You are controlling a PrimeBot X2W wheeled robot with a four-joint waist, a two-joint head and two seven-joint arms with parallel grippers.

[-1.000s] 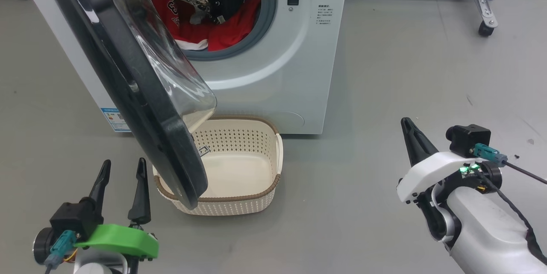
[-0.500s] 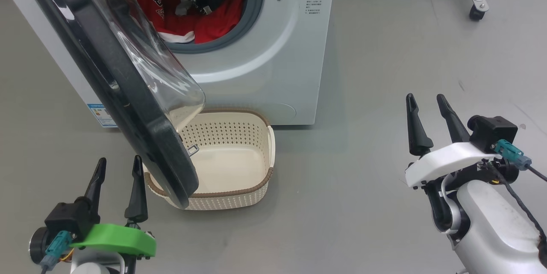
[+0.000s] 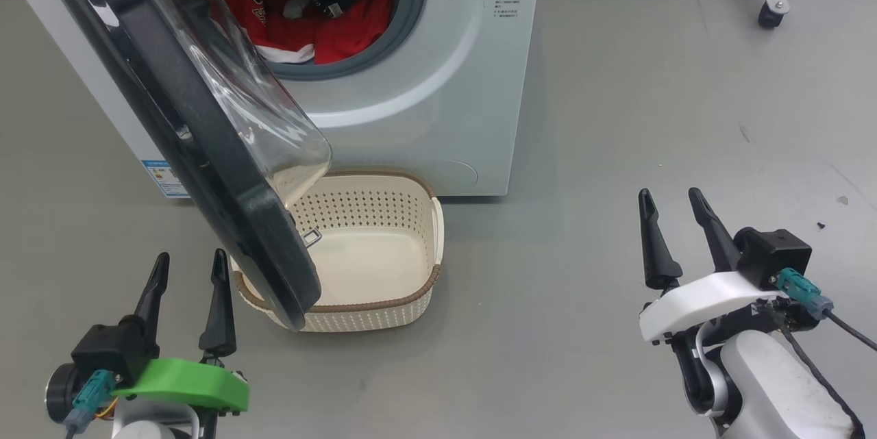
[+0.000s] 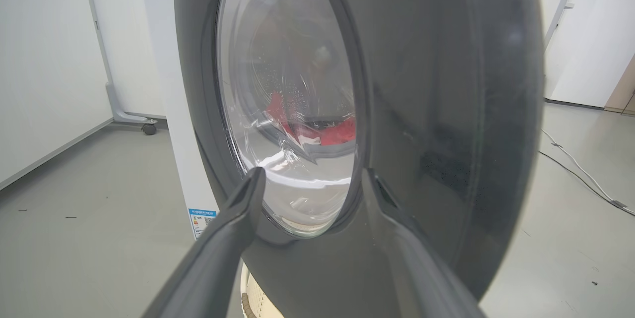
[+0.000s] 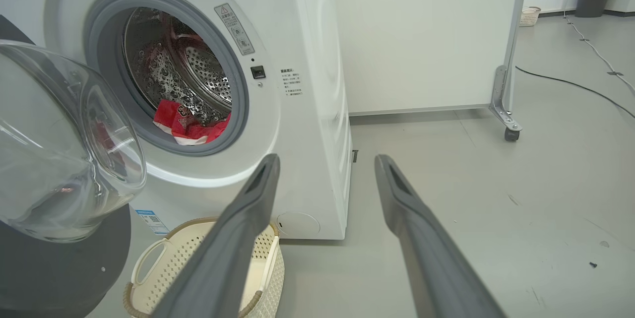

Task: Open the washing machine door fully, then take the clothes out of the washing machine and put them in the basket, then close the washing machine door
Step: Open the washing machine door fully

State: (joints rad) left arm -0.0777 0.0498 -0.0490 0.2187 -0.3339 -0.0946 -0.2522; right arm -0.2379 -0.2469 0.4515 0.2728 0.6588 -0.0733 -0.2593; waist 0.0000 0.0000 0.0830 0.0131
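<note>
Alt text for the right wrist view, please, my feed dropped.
A big white front-loading washing machine stands with its round black-rimmed glass door open at left and bright red clothes lying in its perforated steel drum. A cream perforated plastic basket sits on the floor below the door; the right gripper, two dark fingers, is open, holding nothing.

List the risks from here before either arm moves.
1. The washing machine door stands only part open, its rim hanging across the left end of the basket; dropped clothes may land on it or on the floor.
2. The open left pincer faces the door's glass; a push there may slip.
3. The clothes lie low behind the grey ring and may snag when pulled out.
</note>
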